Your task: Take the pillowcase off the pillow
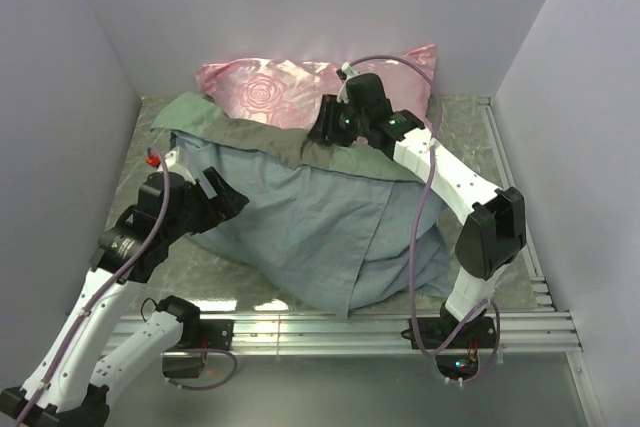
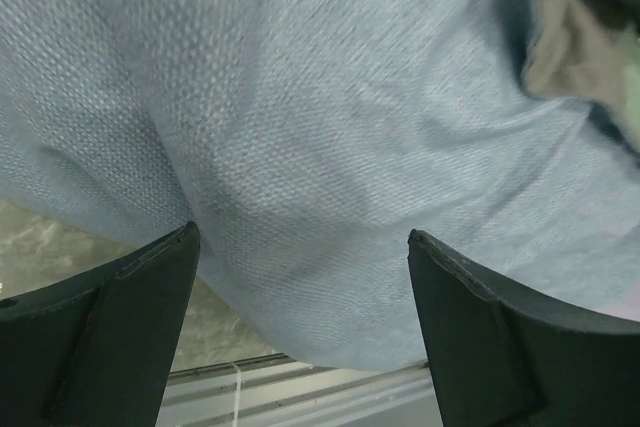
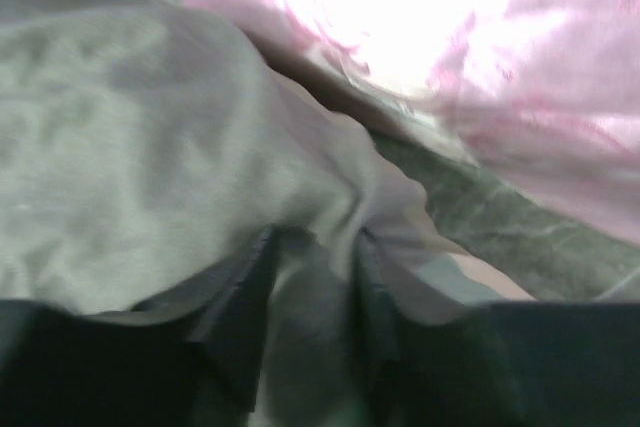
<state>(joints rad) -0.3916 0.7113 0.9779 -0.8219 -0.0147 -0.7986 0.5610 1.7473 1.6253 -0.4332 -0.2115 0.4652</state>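
The pillowcase (image 1: pixel 320 217) lies as a bulging heap in the middle of the table. Its grey-blue inside faces up and its olive and green outside shows along the far edge (image 1: pixel 250 132). The off-white pillow is hidden under the cloth. My left gripper (image 1: pixel 225 197) is open at the heap's left side, with grey-blue cloth (image 2: pixel 330 127) filling the view just ahead of its spread jaws (image 2: pixel 300 237). My right gripper (image 1: pixel 325 132) is at the far edge and is opening over a fold of the olive cloth (image 3: pixel 150 147), with its jaws (image 3: pixel 315 237) partly apart.
The shiny pink rose-patterned pillow (image 1: pixel 270 87) lies against the back wall, just behind my right gripper, and also shows in the right wrist view (image 3: pixel 560 97). Grey walls enclose the left, back and right. A metal rail (image 1: pixel 330 327) runs along the near edge.
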